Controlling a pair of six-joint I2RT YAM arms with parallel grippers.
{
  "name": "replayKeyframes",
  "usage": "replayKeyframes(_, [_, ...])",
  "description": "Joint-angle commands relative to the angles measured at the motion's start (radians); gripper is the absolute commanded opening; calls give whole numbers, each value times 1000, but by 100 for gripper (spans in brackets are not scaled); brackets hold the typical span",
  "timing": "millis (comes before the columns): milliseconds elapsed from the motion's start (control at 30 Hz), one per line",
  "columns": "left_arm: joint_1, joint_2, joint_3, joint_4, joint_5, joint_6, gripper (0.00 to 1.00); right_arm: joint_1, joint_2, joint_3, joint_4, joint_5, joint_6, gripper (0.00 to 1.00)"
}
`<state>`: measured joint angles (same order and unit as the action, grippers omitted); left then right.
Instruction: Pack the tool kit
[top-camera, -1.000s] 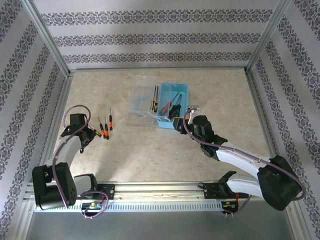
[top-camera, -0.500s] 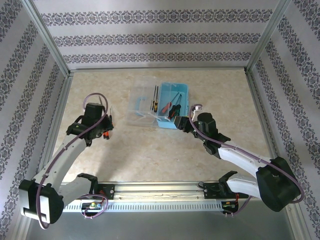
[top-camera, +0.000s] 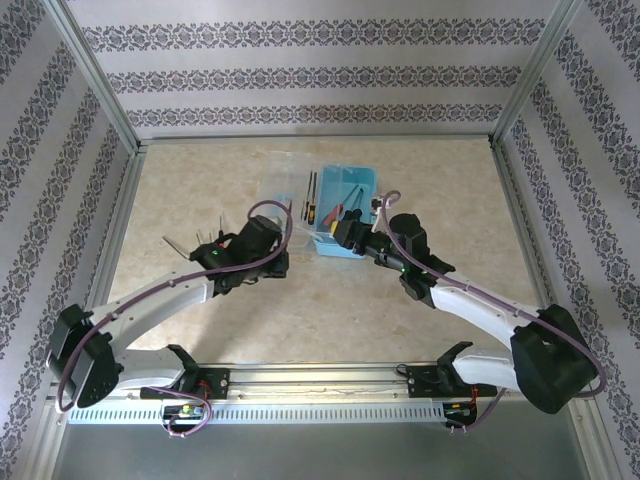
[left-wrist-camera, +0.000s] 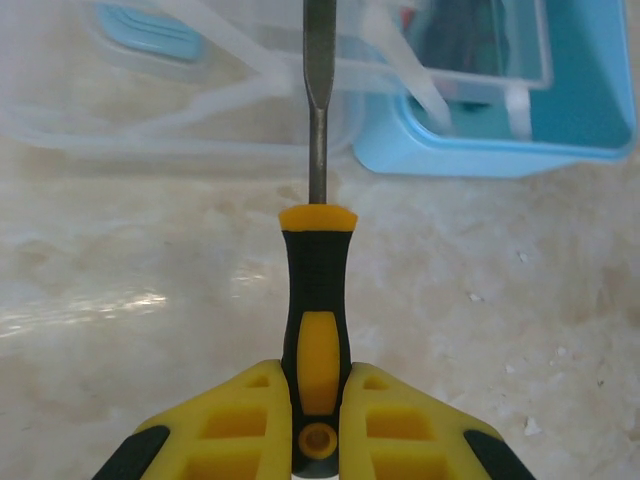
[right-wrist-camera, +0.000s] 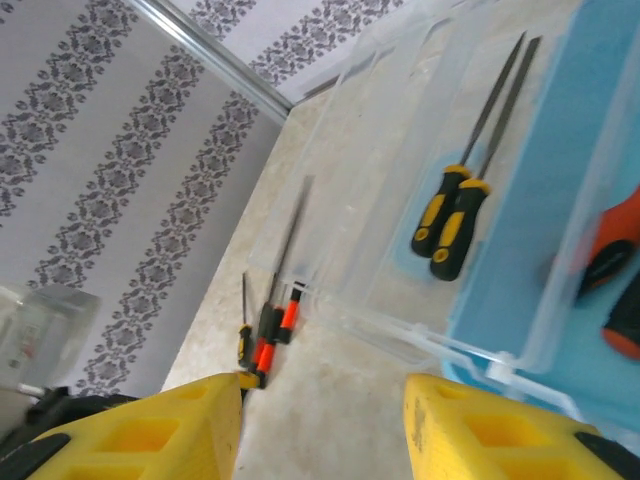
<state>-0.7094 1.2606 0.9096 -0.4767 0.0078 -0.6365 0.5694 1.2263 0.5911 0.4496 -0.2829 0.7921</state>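
Near the blue plastic box (top-camera: 362, 182) on the table (top-camera: 330, 310), I see my left claw (left-wrist-camera: 318, 385) clenched on a yellow and black screwdriver (left-wrist-camera: 317, 290), my right claw (right-wrist-camera: 320, 400) open by the box.

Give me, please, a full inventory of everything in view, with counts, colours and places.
table: one, beige marbled
tool box: one, blue, open, far middle of table
lid: one, clear, folded open left of the box
long tools: two, yellow-and-black handles, in the lid
large screwdrivers: two, red and black, in the box
small screwdrivers: at least three, red or yellow with black, on table left of lid
left gripper: yellow fingers, shut on a yellow-and-black flat-tipped tool
right gripper: yellow fingers, open, empty
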Motion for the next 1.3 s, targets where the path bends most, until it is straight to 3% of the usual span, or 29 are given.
replayKeyframes(0, [-38, 16, 18, 118, 7, -22, 6, 28, 50, 30, 71, -16, 86, 48])
replayKeyframes(333, [-111, 95, 43, 180, 29, -32, 6, 55, 239, 56, 253, -90, 212, 46])
replayKeyframes(900, [-119, 71, -1, 214, 48, -44, 7, 72, 289, 76, 266, -62, 214, 12])
replayKeyframes(1033, [-119, 69, -2, 213, 49, -42, 7, 73, 289, 78, 255, -64, 206, 13])
replayKeyframes(1167, [-119, 63, -1, 210, 42, -39, 7, 73, 297, 79, 255, -63, 209, 31])
replayKeyframes(1267, [-119, 54, 0, 207, 40, -38, 7, 70, 299, 76, 251, -55, 206, 34])
